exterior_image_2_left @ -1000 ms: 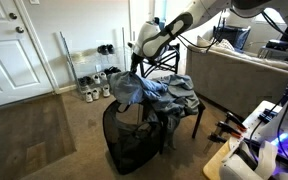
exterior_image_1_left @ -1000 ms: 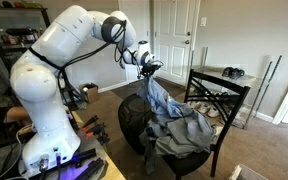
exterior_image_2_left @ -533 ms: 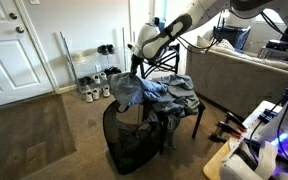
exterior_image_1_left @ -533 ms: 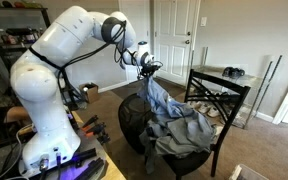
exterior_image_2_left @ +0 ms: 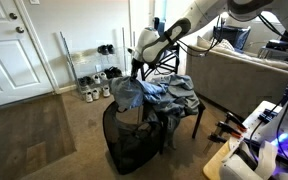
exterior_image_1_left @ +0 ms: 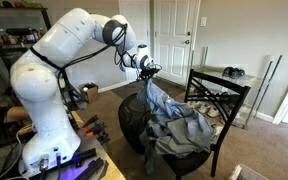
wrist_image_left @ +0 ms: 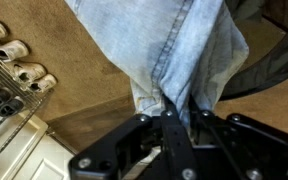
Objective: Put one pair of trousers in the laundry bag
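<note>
One pair of trousers [wrist_image_left: 174,45] hangs from the gripper [wrist_image_left: 171,108]

You have tan carpet [exterior_image_2_left: 34,140] laid across most of the floor, pale beige walls [exterior_image_1_left: 249,30] with white skirting, and a white panelled door [exterior_image_2_left: 12,50], shut. Furniture for your count: one black metal lattice-back chair [exterior_image_1_left: 217,97], one grey sofa [exterior_image_2_left: 239,75] near it, one wire shoe rack [exterior_image_2_left: 96,85] against the wall with pairs of shoes [wrist_image_left: 9,60] lined up on it, and dark cluttered shelving [exterior_image_1_left: 9,30] in a corner. Your light is soft, even indoor light.
</note>
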Action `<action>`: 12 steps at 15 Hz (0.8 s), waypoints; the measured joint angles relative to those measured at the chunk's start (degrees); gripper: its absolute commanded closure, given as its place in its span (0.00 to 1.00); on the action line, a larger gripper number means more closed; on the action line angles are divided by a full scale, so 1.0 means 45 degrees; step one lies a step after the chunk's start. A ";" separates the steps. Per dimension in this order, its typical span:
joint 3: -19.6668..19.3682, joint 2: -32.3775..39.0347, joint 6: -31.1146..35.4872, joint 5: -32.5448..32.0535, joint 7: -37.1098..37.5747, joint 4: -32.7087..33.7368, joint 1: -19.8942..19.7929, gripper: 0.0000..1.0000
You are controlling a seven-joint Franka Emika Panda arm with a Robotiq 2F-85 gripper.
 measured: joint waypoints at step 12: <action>0.0866 0.2371 -0.4088 0.0338 -0.3445 0.1838 0.1314 0.96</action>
